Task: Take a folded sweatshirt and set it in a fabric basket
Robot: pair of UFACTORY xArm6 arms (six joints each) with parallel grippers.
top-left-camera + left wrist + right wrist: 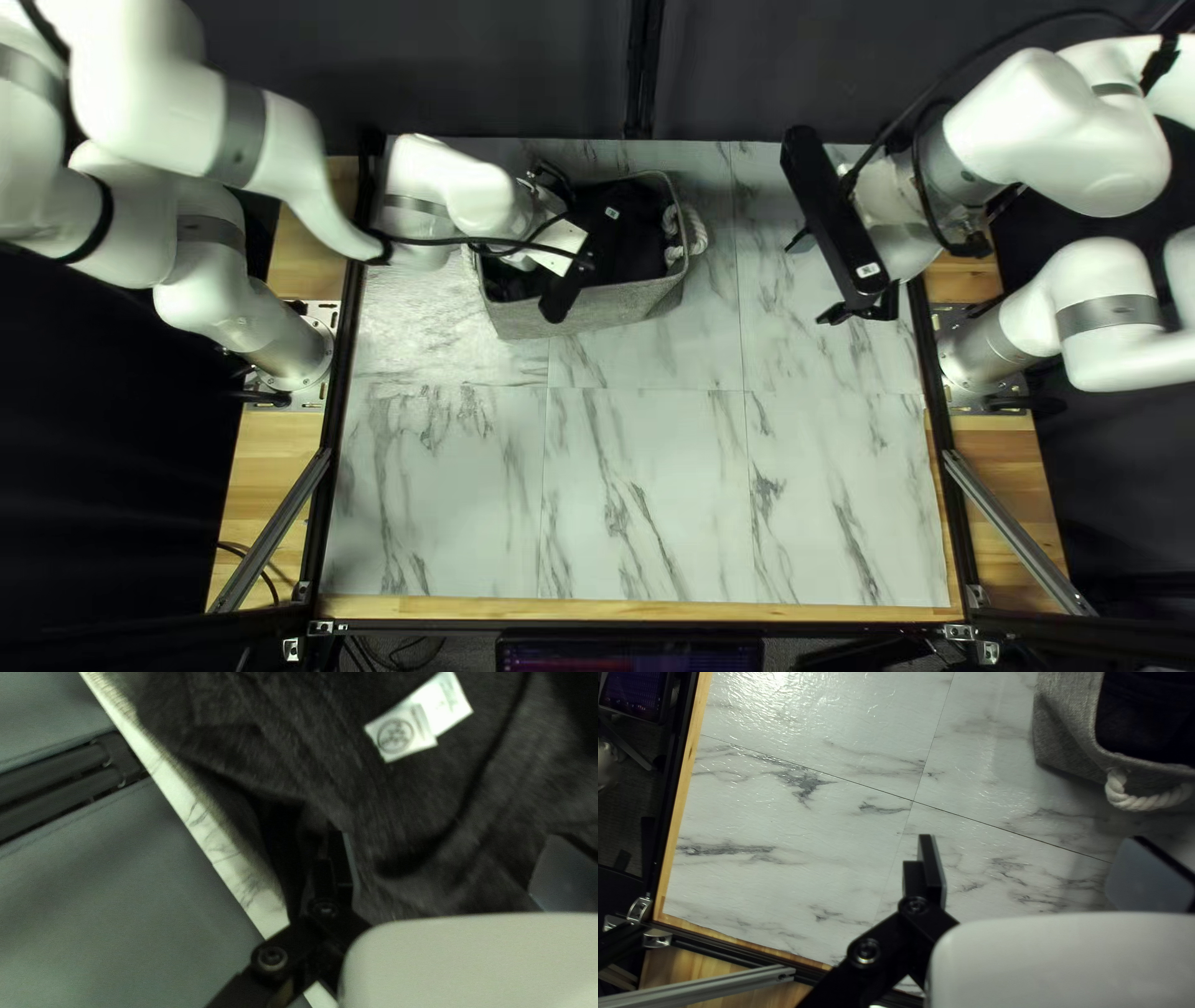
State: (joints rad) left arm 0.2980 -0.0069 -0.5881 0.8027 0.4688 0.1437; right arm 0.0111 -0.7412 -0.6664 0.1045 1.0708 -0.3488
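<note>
- Shows sweatshirt [299, 746] in basket [610, 308], upper centre of top left view.
- Has left gripper [447, 852] and right gripper [1034, 855] both released.
- Seems placed; leaves only withdrawal.

in the top left view my left arm [467, 199] hides part of the fabric basket [598, 308], which the right wrist view's edge cuts off, and the dark sweatshirt [405, 796] runs out past the left wrist view's edge.
</note>
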